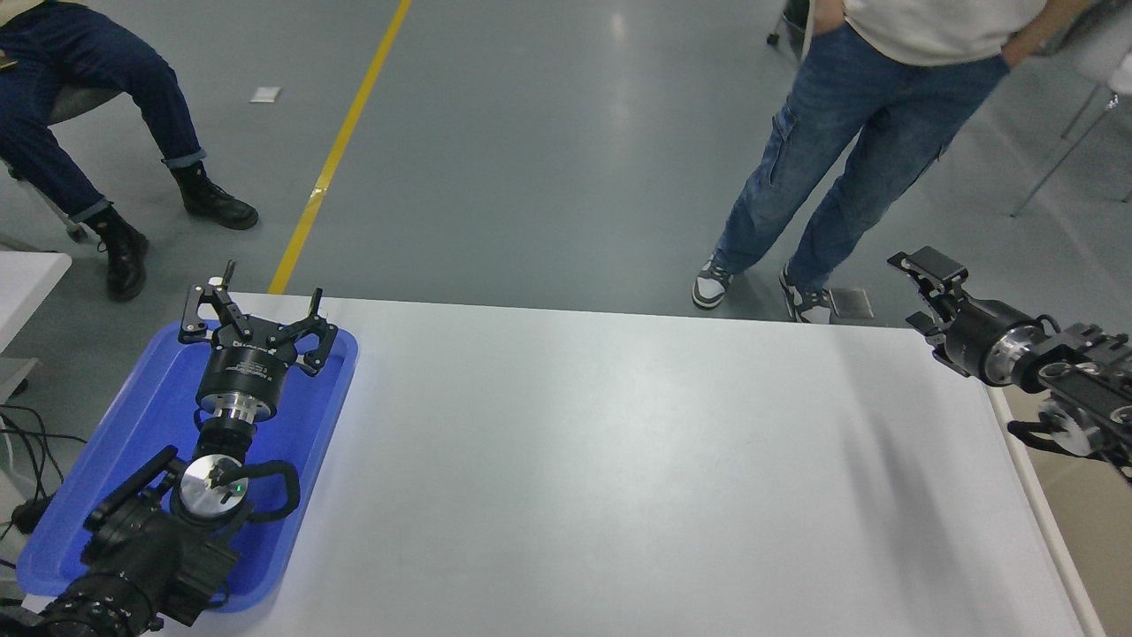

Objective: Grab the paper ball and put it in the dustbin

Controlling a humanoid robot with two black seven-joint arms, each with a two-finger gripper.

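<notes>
The dustbin (1099,553), beige with a pale rim, shows only as a strip at the right edge beside the table. The paper ball is out of view. My right gripper (920,295) hangs above the table's far right corner, pointing left and away from me. It is open, with nothing between its fingers. Its arm crosses over the dustbin's far left corner. My left gripper (255,305) is parked, open and holding nothing, over the far end of the blue tray (133,442) at the lower left.
The white table (601,460) fills the middle. One person in jeans (840,150) stands just beyond its far edge, near the right gripper. Another sits at the top left (80,106). Cables (26,451) hang left of the tray.
</notes>
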